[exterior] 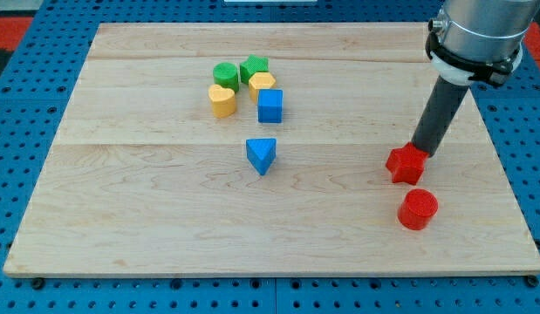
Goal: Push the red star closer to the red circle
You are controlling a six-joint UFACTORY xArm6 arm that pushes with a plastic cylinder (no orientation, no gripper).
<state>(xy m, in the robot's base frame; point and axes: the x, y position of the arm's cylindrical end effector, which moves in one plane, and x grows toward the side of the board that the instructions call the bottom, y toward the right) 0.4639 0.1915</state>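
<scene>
Red circle [418, 210]: nearest the view's bottom, on the right part of the bench [147, 235]; a low red cylinder standing alone.
Red star [406, 164]: just above the red circle and a shade to the view's left; the two are near but apart, with a thin strip of wood showing between them.
My tip [420, 152]: at the star's upper right edge, touching it or all but touching; the dark rod leans up and to the view's right into the arm's grey collar.
Gripper: there is none on this arm, so nothing can be clenched or released and nothing is grasped; the rod can only press against the star's side.
Step in hand: by my reading, the push itself, with the tip set behind the star on the side away from the circle, and only a short way left to go.
Next move: a short slide toward the view's bottom and slightly right, kept on the star's middle so that it does not spin off sideways.
Risk: pushing too far could knock the circle toward the bench's near edge.
Blue triangle [262, 155]: mid-bench, well apart from the red pair.
Far cluster: blue cube [270, 105], yellow heart [222, 100], yellow block [262, 84], green cylinder [225, 74] and green star [254, 67], packed close together toward the view's top left, out of the way.
</scene>
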